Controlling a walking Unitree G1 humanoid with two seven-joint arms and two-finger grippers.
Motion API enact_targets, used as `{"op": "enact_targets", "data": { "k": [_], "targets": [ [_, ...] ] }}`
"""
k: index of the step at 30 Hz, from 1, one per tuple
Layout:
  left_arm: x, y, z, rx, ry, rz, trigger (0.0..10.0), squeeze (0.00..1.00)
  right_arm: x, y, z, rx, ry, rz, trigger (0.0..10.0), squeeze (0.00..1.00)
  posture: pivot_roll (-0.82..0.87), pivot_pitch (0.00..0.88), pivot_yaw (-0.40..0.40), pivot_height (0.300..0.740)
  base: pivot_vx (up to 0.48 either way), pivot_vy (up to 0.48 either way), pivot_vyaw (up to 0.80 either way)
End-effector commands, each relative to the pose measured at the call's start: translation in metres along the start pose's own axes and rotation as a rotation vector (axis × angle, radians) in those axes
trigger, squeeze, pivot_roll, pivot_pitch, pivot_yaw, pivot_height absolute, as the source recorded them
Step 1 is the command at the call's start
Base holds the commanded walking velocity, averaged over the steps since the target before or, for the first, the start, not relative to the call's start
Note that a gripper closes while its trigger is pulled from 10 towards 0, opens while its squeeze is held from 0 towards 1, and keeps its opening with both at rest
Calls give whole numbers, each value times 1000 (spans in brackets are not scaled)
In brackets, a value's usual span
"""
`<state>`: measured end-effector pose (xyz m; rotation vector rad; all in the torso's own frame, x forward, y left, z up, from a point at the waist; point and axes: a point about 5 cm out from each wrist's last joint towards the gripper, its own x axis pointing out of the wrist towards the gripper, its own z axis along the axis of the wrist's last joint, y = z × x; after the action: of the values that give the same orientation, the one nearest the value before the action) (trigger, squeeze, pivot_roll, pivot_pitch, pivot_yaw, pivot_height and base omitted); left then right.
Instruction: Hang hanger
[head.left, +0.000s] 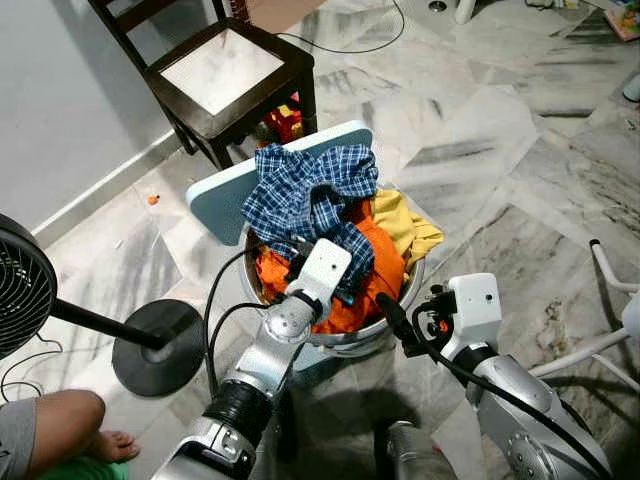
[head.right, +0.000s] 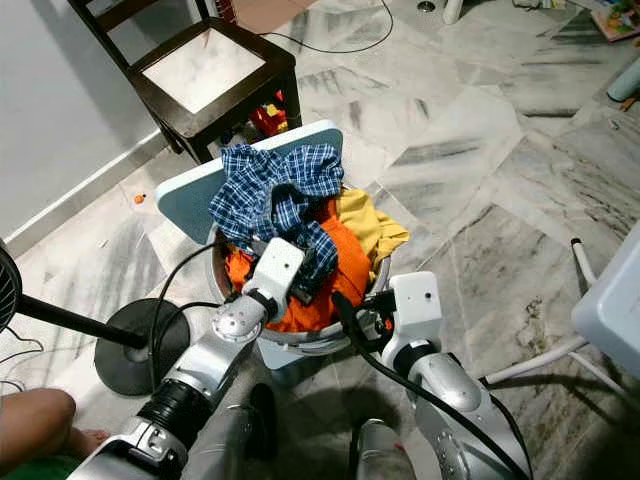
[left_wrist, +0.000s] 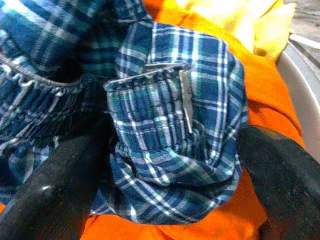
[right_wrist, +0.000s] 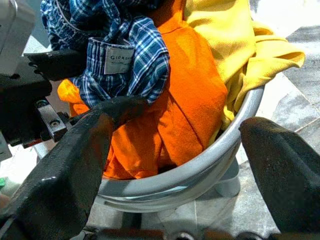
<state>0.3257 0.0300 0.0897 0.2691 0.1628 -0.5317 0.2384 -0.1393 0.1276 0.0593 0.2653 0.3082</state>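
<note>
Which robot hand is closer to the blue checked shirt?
Left. The left gripper has its fingers around the blue checked shirt; the right gripper hangs open beside the basin.

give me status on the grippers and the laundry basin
Left gripper open, fingers around blue plaid shirt. Right gripper open beside metal basin. No hanger seen.

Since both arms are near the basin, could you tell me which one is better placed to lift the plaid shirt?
Left. The left gripper already has its open fingers on either side of the blue plaid shirt. The right gripper is open beside the metal basin, off the shirt.
</note>
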Motion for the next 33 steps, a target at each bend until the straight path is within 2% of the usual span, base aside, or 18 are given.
{"op": "enact_targets", "data": {
  "k": [1, 12, 17, 22, 33],
  "targets": [
    [-1, -6, -6, 6, 10, -43, 0, 0, -4, 2, -2, -1, 8, -7, 10000, 0, -136, 312, 70, 740, 0, 0, 0],
    [1, -1, -7, 24, -28, -25, 0, 0, -3, 1, -1, -4, 6, -13, 10000, 0, -136, 309, 67, 740, 0, 0, 0],
    [0, -1, -9, 60, -40, -20, 0, 0, -2, 0, -1, -5, 6, -13, 10000, 0, -137, 306, 68, 740, 0, 0, 0],
    [-2, 0, -9, 109, -81, 4, 0, 0, -2, 0, -2, -7, 6, -14, 10000, 0, -140, 302, 66, 740, 0, 0, 0],
    [-7, 6, -4, 142, -175, 59, 0, 0, 0, -1, -1, -12, 3, -14, 10000, 0, -139, 296, 61, 740, 0, 0, 0]
  ]
}}
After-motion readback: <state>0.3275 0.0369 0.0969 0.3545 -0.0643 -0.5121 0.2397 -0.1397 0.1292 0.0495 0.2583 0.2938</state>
